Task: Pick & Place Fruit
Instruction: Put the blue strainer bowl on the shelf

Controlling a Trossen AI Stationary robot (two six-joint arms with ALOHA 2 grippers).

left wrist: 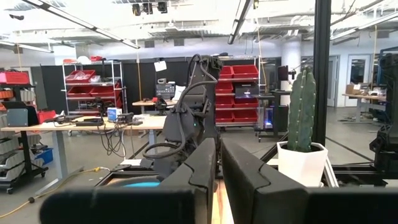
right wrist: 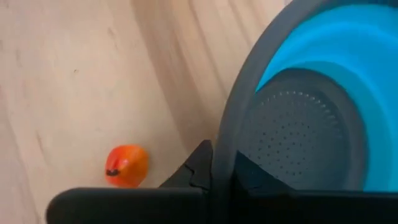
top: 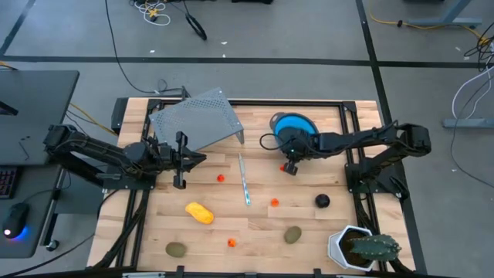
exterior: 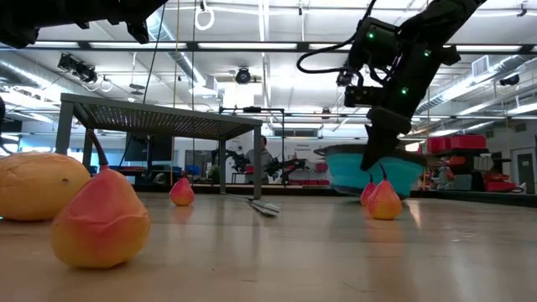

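High view shows my wooden desk (top: 255, 224) from above, with fruit scattered across it. My right claw (top: 291, 165) sits beside the blue colander (top: 294, 125) at the far side. From the right wrist view, its fingers are pinched on the colander's grey rim (right wrist: 225, 146), one inside and one outside, so I judge it is moving the bowl.

A tiny orange-red ball (right wrist: 126, 165) lies on the desk just beside that rim. Other small red balls (top: 221, 178) sit toward the middle, near a thin silvery stick (top: 244, 180).

The yellow oblong fruit (top: 199, 212) lies nearer the front, left of centre. Two olive-brown ovals (top: 176, 249) rest along the front edge, well apart. A black ball (top: 322, 201) sits to the right, near a potted cactus (top: 364, 247).

My left claw (top: 182, 160) waits at the left, beside a grey perforated shelf (top: 193, 119), fingers closed together on nothing.

No fruit is in the colander yet, so the task seems barely begun.
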